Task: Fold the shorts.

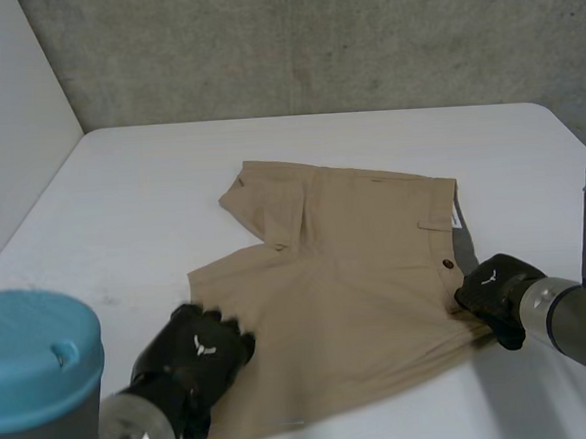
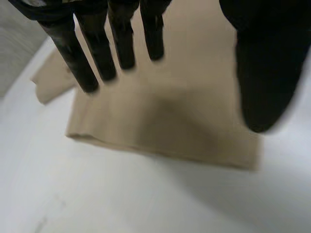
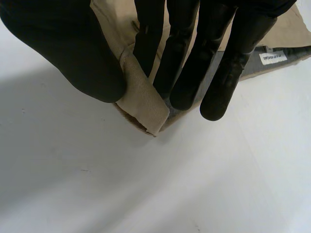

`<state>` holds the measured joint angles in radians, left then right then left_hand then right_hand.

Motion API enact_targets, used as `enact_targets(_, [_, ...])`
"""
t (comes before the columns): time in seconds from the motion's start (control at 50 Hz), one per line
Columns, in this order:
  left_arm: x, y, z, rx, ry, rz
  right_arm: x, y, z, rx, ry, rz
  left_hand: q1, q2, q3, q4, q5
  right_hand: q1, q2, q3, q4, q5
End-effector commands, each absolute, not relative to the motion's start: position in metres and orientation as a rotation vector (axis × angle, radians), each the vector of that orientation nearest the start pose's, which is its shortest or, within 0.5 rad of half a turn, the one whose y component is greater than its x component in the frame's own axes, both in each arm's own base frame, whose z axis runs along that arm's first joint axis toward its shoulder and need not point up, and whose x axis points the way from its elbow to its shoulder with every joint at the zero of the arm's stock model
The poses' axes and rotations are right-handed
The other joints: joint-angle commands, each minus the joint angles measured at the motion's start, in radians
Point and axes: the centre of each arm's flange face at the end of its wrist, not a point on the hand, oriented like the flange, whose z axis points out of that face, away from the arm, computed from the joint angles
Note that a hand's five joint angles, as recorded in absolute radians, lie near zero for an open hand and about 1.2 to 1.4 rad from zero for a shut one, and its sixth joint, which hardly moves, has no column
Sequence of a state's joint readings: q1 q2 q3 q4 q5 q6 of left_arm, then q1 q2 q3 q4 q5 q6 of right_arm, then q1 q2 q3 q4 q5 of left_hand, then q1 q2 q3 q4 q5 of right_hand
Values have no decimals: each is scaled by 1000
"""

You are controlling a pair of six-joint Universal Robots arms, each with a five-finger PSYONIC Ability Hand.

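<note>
Item: tan woven-cloth shorts (image 1: 355,275), one pair, laid flat in the middle of the flat white table (image 1: 144,188). The waistband (image 1: 455,233) is turned toward the right arm and the legs toward the left arm. The farther leg is seen partly turned over on itself. A dark round button (image 1: 447,264) is noted just beside the waistband.

Handling: judged light, soft and limp, with no stiffness of its own. A lifted part is expected to sag and drag the rest across the smooth table. The doubled waistband and the stitched leg hem (image 2: 160,150) are judged the firmest places to take hold.

Left hand (image 1: 197,357): placed at the nearer leg's hem. Its fingers (image 2: 97,53) are held straight and spread above the cloth, with the thumb well apart, and nothing is held. The fingertips do not touch the cloth.

Right hand (image 1: 493,290): placed at the near corner of the waistband. That corner (image 3: 143,104) is pinched between thumb and fingers. A small white label (image 3: 274,57) is seen inside the band, beside the fingertips.
</note>
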<state>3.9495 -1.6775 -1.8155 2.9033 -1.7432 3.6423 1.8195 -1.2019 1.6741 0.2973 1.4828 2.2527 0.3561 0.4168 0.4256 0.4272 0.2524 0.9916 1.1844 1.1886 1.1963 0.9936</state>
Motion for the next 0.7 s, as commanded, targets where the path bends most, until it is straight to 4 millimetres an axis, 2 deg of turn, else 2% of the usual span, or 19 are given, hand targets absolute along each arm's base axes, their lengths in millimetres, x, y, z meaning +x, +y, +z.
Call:
enact_targets(0.02, [-285,-152,230,1405,2201,-1699,207,-240,150,-1687,2498,-1327,-148,-209,-218,-220,-219,405,212,208,200,228])
enact_targets(0.04, [-291,-168,234,1361,2184,-1749,207,-240,150,-1686,2497,-1334,-148,-209,-218,-220,-219,405,212,208,200,228])
enact_targets(0.1, [-298,-192,237,1308,2162,-1813,208,-239,147,-1688,2487,-1353,-148,-209,-218,-220,-219,405,212,208,200,228])
enact_targets(0.18, [-326,-231,234,1295,2094,-1971,209,-239,145,-1687,2478,-1379,-137,-198,-206,-208,-208,405,212,208,200,228])
enact_targets(0.24, [-342,-247,230,1322,2061,-2046,208,-242,144,-1669,2481,-1405,-137,-197,-206,-208,-208,405,212,208,200,228])
enact_targets(0.34, [-377,-284,213,1414,1995,-2163,208,-242,143,-1661,2480,-1417,-122,-183,-192,-193,-193,405,212,208,200,228])
enact_targets(0.48, [-392,-342,182,1514,1867,-2247,208,-238,140,-1665,2480,-1400,-131,-192,-200,-202,-202,405,212,208,200,228])
enact_targets(0.62, [-408,-361,150,1680,1680,-2284,207,-236,137,-1665,2483,-1388,-137,-197,-206,-208,-208,405,212,208,200,228])
enact_targets(0.64, [-409,-364,141,1704,1644,-2267,207,-236,137,-1665,2484,-1386,-137,-197,-206,-208,-208,405,212,208,200,228])
enact_targets(0.7, [-403,-374,129,1722,1603,-2223,207,-234,136,-1667,2484,-1376,-137,-197,-206,-208,-208,405,212,208,200,228])
